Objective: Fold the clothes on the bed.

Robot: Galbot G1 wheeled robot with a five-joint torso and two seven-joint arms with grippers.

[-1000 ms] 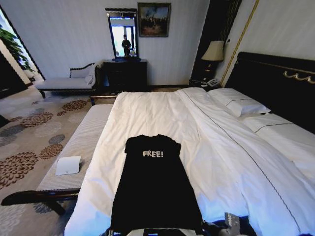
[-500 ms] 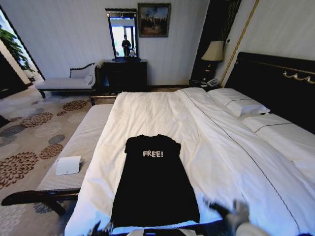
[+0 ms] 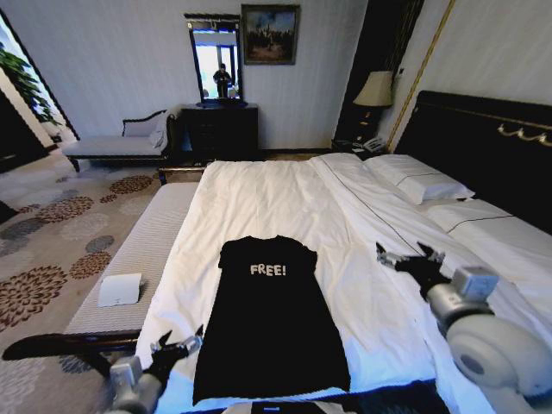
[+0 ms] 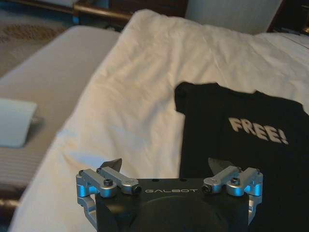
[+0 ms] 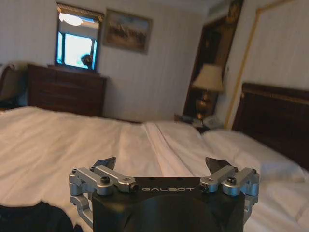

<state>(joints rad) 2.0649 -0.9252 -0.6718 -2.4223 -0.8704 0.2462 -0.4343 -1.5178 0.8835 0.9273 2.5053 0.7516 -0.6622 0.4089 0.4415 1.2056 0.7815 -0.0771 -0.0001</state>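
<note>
Left to right across the room. A grey upholstered bench (image 3: pixel 142 259) runs along the bed's foot edge; a white folded card (image 3: pixel 119 290) lies on its near end, well clear of the bed.

The left gripper (image 3: pixel 178 347) hovers low at the near corner of the bed (image 3: pixel 276 194), just beside the shirt's bottom-left hem, apart from the cloth. Its fingers are spread wide with nothing between them; in the left wrist view the left gripper (image 4: pixel 170 164) shows both tips parted above the seam where white sheet meets black fabric.

The clothes (image 3: pixel 272 319), a single black T-shirt, lie flat on the white duvet, face up, close to the bed's foot edge and toward its near side. The long axis runs from the near edge of the bed away across it: hem nearest the robot, collar and the white "FREE!" lettering at the far end, the lettering reading upright from the robot's side. Short sleeves sit tucked close to the body. The left wrist view shows the clothes (image 4: pixel 251 140) with one sleeve's edge resting on the sheet.

The right gripper (image 3: pixel 407 256) is raised above bare duvet, well apart from the shirt, toward the pillows (image 3: pixel 418 181) and dark headboard (image 3: pixel 483 147). Its fingers are parted and empty; the right wrist view confirms the right gripper (image 5: pixel 161 166) agape, facing a lamp (image 5: pixel 208 79) and a dark dresser (image 5: pixel 65 89) under a mirror.
</note>
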